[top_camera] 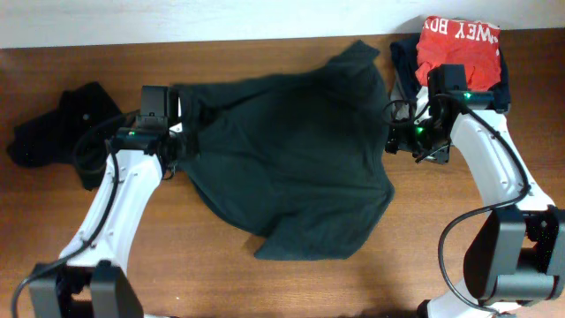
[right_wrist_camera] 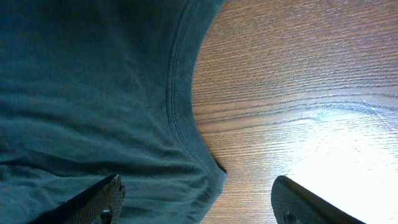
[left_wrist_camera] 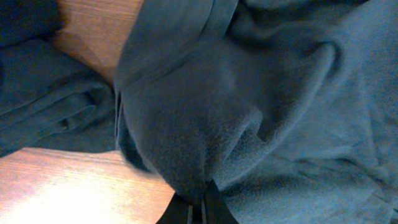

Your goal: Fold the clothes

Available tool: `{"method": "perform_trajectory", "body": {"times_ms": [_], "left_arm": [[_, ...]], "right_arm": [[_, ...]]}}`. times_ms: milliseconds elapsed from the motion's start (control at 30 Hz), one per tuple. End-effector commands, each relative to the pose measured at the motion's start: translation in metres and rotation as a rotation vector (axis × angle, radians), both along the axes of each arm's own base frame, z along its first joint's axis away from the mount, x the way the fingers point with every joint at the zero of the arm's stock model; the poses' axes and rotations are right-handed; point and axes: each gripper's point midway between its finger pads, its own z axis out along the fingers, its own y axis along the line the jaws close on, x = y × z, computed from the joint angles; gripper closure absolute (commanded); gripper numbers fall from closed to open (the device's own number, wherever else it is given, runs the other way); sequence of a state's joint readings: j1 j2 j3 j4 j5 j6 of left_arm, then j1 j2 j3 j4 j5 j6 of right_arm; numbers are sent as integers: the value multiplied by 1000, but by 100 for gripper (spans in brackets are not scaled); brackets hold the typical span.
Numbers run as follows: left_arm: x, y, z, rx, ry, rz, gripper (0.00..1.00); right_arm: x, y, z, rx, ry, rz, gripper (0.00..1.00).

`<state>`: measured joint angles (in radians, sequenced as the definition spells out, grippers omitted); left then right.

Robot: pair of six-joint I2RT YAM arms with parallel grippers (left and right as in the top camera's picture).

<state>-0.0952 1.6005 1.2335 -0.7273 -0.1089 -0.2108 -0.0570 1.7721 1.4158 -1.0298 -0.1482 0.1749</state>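
Note:
A large dark green T-shirt (top_camera: 291, 159) lies spread and rumpled across the middle of the wooden table. My left gripper (top_camera: 181, 141) is shut on a bunch of its cloth (left_wrist_camera: 186, 143) at the shirt's left edge; the cloth is pinched between the fingers (left_wrist_camera: 200, 208). My right gripper (top_camera: 397, 141) is open at the shirt's right edge. In the right wrist view its fingers (right_wrist_camera: 196, 202) straddle a hemmed corner of the shirt (right_wrist_camera: 124, 124) on the table, not gripping it. A crumpled black garment (top_camera: 57, 132) lies at the far left.
A pile of clothes at the back right has a red piece with white lettering (top_camera: 459, 44) on top of dark cloth. Bare wood table (top_camera: 221, 274) shows in front of the shirt. The black garment also shows in the left wrist view (left_wrist_camera: 50, 106).

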Motion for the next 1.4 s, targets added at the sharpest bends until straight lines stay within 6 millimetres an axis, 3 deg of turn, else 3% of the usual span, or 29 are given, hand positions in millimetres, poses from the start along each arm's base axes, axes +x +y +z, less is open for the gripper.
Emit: {"method": "perform_trajectory", "body": {"times_ms": [0, 100, 300, 333, 367, 400, 433, 533, 633, 767, 967, 1033, 1133, 1167, 1367], "left_arm": [[4, -6, 7, -4, -28, 8, 99], [18, -11, 11, -11, -85, 0, 99], [66, -21, 9, -30, -231, -9, 95], [75, -22, 6, -32, -253, -9, 87], [86, -22, 2, -30, -283, -5, 63], [96, -23, -3, -29, -306, -3, 25], [105, -23, -9, -27, -326, -3, 1], [111, -24, -26, -26, -312, -3, 1], [95, -21, -32, -16, -243, -3, 1], [66, -15, -25, 42, -146, -52, 1], [26, 0, -6, 73, -65, 24, 2], [16, 2, -9, 25, -35, 120, 11], [5, 3, -23, -24, 12, 241, 44], [2, 3, -29, -37, 25, 276, 49], [5, 3, -64, -111, 22, 432, 53]], "right_arm": [[3, 3, 4, 3, -12, 18, 20], [3, 3, 4, 3, -12, 18, 20], [2, 3, 3, 3, -8, 18, 20], [2, 3, 3, 3, -8, 18, 20], [2, 3, 3, 3, -8, 18, 20], [2, 3, 3, 3, -8, 18, 20], [2, 3, 3, 3, -8, 18, 20], [0, 3, 3, 2, -1, 22, 20], [-1, 2, 3, -5, 5, 21, 20], [0, 2, 3, -5, 3, 20, 20], [1, 2, 3, -5, -4, 20, 20], [2, 2, 3, -5, -8, 20, 20], [2, 2, 3, -5, -8, 20, 20], [2, 2, 3, -5, -8, 20, 20], [2, 2, 3, -5, -7, 20, 20]]}}
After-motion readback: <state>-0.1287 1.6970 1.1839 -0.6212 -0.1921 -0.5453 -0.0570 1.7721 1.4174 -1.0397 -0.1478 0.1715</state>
